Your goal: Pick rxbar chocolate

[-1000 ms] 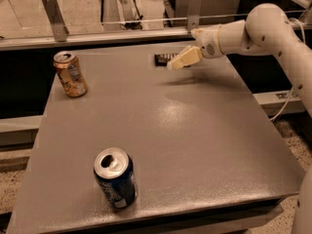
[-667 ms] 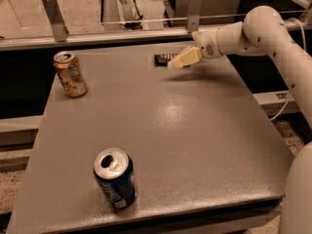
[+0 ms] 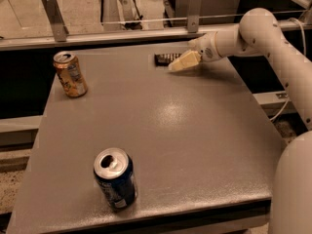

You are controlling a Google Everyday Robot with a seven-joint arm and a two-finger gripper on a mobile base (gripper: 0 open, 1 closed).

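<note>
**Status of the approach**

- The gripper point(image 3: 183, 62) is at the far edge of the table point(image 3: 195, 145), right of centre. Its pale tip points left and down at the rxbar chocolate point(image 3: 164, 59).
- The rxbar chocolate lies flat on the table near the far edge. It is just left of the gripper tip and partly covered by it. Contact between the two cannot be confirmed.
- Gripper opening: cannot be determined from this view. No object is seen lifted clear of the table.

**Change over the last second**

- The gripper position is almost the same as one second ago. At most, the tip sits slightly lower, toward the table surface.
- The bar has not moved, and neither has the orange-gold can point(image 3: 71, 74) at the far left or the blue can point(image 3: 115, 179) at the near edge.
- The pale robot body point(image 3: 292, 189) at the near right fills more of the view than before. The arm point(image 3: 258, 30) reaches in from the right as before.

**Meaning for the task**

- The reach appears complete and the final descent onto the bar is probably in progress.
- The grasp is judged not yet made, because the bar is flat on the table.
- Both cans are well apart from the work area and pose no obstruction.
</note>
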